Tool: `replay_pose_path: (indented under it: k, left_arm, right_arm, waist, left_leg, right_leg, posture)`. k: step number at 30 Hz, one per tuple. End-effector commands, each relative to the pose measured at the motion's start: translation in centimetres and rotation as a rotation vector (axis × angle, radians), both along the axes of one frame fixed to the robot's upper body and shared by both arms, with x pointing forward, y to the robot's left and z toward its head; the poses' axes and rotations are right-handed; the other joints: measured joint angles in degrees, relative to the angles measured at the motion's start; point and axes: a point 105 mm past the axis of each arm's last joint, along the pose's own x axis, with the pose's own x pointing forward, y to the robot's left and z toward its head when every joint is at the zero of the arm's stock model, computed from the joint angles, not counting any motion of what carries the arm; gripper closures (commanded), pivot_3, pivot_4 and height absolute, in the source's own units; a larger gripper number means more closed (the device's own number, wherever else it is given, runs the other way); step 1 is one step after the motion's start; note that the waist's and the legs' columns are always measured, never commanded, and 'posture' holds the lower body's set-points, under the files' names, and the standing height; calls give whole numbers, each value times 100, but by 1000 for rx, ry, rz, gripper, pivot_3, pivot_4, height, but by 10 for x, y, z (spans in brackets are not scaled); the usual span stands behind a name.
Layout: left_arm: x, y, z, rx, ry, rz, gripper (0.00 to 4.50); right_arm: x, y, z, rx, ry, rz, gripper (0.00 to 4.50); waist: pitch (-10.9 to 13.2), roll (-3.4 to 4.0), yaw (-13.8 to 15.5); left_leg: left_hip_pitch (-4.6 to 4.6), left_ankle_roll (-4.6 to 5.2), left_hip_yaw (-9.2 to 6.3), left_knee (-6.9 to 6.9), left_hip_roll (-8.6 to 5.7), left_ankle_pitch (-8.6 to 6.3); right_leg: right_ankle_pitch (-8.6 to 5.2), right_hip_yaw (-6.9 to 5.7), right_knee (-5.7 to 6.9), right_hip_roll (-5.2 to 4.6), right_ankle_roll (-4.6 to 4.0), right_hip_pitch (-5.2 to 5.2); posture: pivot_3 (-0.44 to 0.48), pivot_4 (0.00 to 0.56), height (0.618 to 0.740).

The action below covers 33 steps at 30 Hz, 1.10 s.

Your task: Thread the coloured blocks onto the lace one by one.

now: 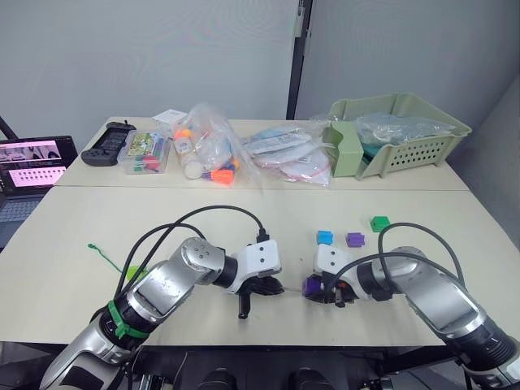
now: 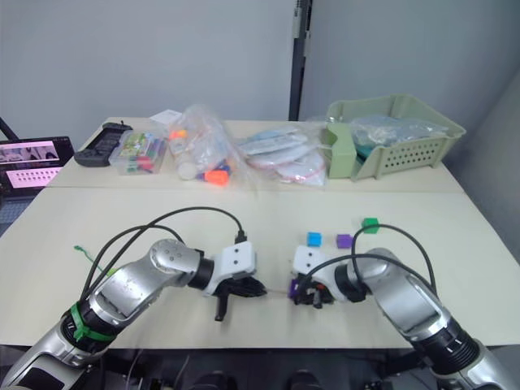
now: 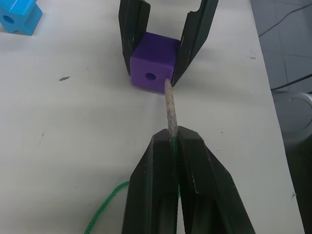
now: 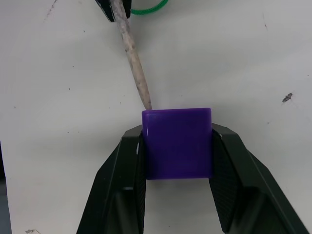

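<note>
While the right gripper [image 4: 176, 161] jaws clamp the rigid purple block [image 4: 177, 142], left gripper [image 3: 174, 146] jaws pinch the lace [image 3: 105, 209] behind its stiff tip [image 3: 170, 108].

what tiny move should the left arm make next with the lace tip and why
Probably nudge the tip sideways toward the hole, then push in. In the left wrist view the left gripper pinches the lace, and its pale tip meets the purple block near the edge by a right gripper finger, beside the hole rather than in it. The right gripper holds the block on the table.
</note>
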Motion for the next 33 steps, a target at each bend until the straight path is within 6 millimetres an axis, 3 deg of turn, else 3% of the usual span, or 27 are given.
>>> replay_pose_path:
  k: [1, 14, 33]
  left_arm:
    - [2, -1, 6, -2, -28, 2, 4500]
    - [5, 3, 5, 2, -31, 26, 4500]
    - [1, -10, 3, -5, -37, -4, 4500]
  right_arm:
    - [-4, 2, 2, -8, -7, 27, 3301]
    - [-7, -3, 0, -37, -1, 40, 3301]
    - [-7, 5, 2, -25, -12, 46, 3301]
  waist:
    - [0, 0, 2]
    - [0, 0, 12]
    - [0, 0, 5]
  left_leg:
    - [0, 0, 0, 0, 0, 0]
    - [-2, 0, 0, 2, -2, 0]
    - [-2, 0, -1, 2, -2, 0]
  right_leg:
    - [0, 0, 0, 0, 0, 0]
    - [0, -1, -1, -2, 1, 1]
    - [0, -1, -1, -2, 1, 1]
  posture:
    - [0, 150, 740]
    - [0, 150, 740]
    - [0, 150, 740]
